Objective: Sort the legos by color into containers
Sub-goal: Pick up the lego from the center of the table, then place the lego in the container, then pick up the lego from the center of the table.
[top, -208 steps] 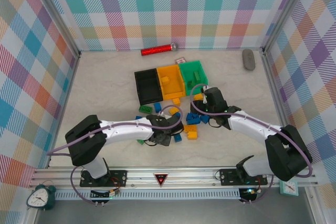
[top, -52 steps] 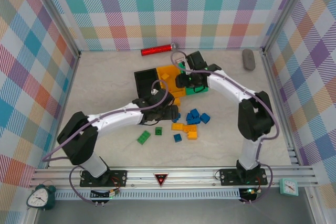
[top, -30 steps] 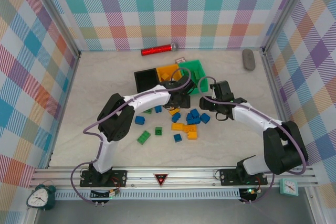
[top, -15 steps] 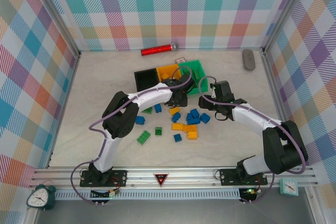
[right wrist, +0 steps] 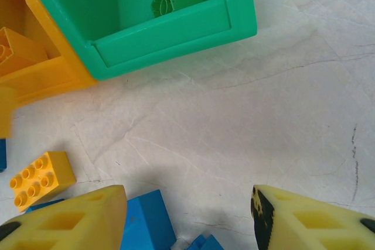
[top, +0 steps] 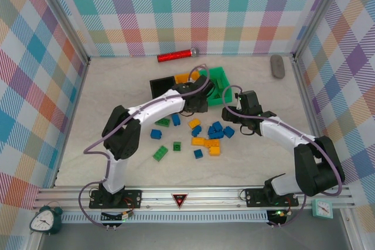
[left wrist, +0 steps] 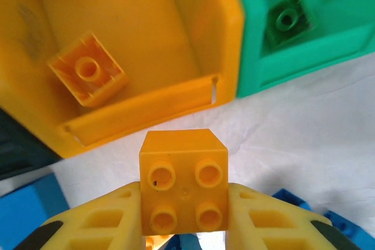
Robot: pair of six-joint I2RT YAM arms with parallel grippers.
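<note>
My left gripper (left wrist: 183,192) is shut on an orange-yellow lego (left wrist: 183,159), studs facing the camera, just short of the orange container (left wrist: 140,115). That container holds two orange legos (left wrist: 88,75). Beside it, the green container (left wrist: 304,57) holds a green lego (left wrist: 287,20). From above, the left gripper (top: 197,105) sits at the containers' near side, by the orange and green containers. My right gripper (right wrist: 187,203) is open over bare table, a blue lego (right wrist: 146,221) by its left finger. Loose blue, green and orange legos (top: 214,133) lie scattered in front of the containers.
A red glittery cylinder (top: 176,56) lies by the back wall and a grey oval object (top: 277,66) sits at the back right. The right gripper (top: 232,111) is close to the green container's (top: 215,80) near corner. Checked walls enclose the table.
My left gripper has shut on the orange-yellow lego and moved a long way towards the orange container. The right arm has stayed where it was.
</note>
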